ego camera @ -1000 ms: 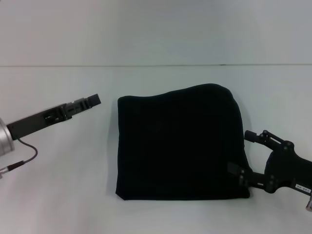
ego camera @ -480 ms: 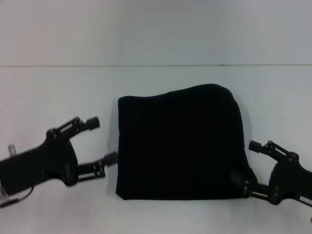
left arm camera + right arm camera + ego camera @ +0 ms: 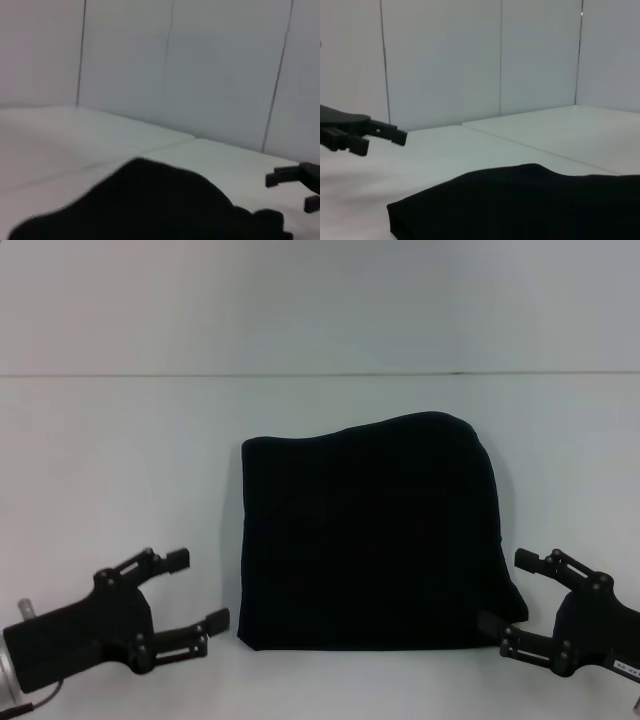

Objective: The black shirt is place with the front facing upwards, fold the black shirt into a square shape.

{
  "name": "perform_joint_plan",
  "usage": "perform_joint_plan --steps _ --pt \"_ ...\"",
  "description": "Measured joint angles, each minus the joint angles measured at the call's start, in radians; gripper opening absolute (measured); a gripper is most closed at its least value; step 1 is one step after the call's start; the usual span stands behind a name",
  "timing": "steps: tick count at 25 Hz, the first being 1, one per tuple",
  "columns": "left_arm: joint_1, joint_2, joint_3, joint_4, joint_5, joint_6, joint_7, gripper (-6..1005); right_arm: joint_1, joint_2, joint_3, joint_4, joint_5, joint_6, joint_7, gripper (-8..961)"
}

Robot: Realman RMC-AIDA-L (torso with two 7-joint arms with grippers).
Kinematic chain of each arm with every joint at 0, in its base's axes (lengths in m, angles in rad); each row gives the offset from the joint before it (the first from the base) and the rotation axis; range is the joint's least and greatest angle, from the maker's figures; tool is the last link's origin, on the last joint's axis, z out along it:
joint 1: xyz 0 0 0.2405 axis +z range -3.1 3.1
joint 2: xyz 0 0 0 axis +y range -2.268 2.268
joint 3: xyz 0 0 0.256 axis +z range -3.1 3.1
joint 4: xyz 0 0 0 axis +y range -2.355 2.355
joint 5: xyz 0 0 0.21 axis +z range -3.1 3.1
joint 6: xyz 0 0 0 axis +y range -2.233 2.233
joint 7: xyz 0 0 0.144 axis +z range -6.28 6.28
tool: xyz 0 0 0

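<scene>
Lying folded in a rough square on the table, the black shirt is looking finished; left gripper and right gripper are flanking it, jaws spread wide and gripping nothing.

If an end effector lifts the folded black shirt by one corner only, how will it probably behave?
The black shirt is soft cloth, its far edge wavy, so it would probably droop rather than stay flat. It looks folded into layers, so the fold may well open when lifted. Pushed along the white table, it would likely bunch up rather than slide whole.
</scene>
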Motion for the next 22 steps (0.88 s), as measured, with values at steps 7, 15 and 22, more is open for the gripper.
perform_joint_plan --steps 7,15,22 --pt "-0.023 0.008 0.001 -0.008 0.063 -0.025 -0.068 945 0.001 0.001 -0.003 0.006 -0.002 0.02 0.0 942" --pt "-0.026 0.01 -0.002 -0.008 0.07 -0.059 -0.066 945 0.003 0.001 -0.004 0.014 -0.002 0.038 0.0 942" --pt "-0.032 0.01 -0.005 -0.008 0.065 -0.057 -0.066 945 0.009 0.001 -0.004 0.014 -0.001 0.038 0.0 942"
